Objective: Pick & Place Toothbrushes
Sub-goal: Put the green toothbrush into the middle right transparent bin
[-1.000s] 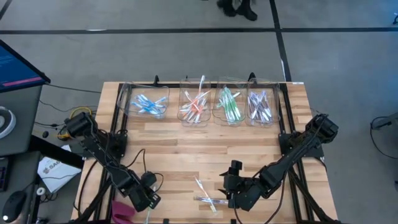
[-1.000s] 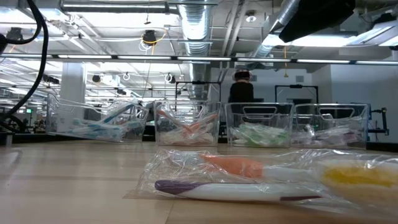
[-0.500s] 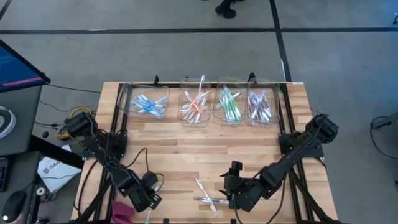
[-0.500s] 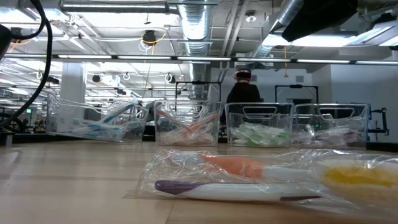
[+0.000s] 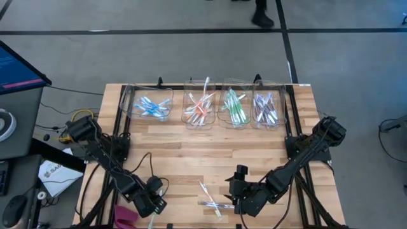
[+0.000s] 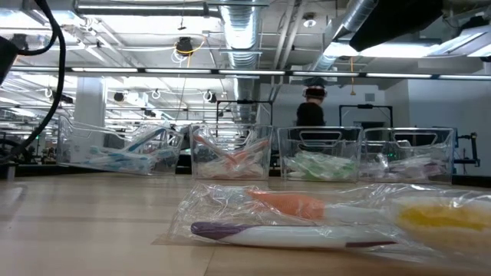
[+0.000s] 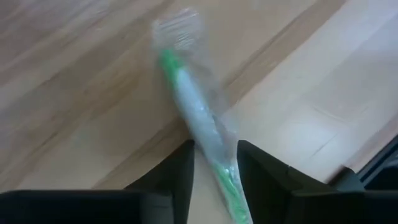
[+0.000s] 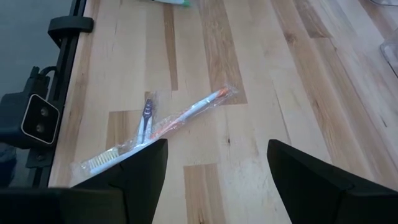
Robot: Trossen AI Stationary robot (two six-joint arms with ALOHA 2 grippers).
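My left gripper (image 7: 216, 177) points steeply down at the table's near left corner (image 5: 152, 207). Its fingers are apart, with a green toothbrush (image 7: 196, 118) in a clear wrapper running between them and lying out over the wood. My right gripper (image 8: 217, 180) hangs open above the near middle of the table (image 5: 236, 191). Just beyond it lie two wrapped toothbrushes: an orange one (image 8: 189, 112) and a purple one (image 8: 144, 118). The low view shows them close up (image 6: 295, 205). My left gripper has one finger (image 7: 180, 171) on each side of the green toothbrush's handle (image 7: 214, 155), coming from above and lying across it. The wrapper reaches up to one finger (image 7: 255, 168). I cannot tell whether either finger touches it.
Four clear bins stand in a row along the far edge, holding blue (image 5: 152, 107), orange (image 5: 200, 109), green (image 5: 234, 107) and purple (image 5: 266, 108) toothbrushes. A pink object (image 5: 126, 215) sits by the near left corner. A person (image 6: 311, 113) stands in the room beyond.
Both arms have kept their places. The person beyond the far edge has walked toward the right.
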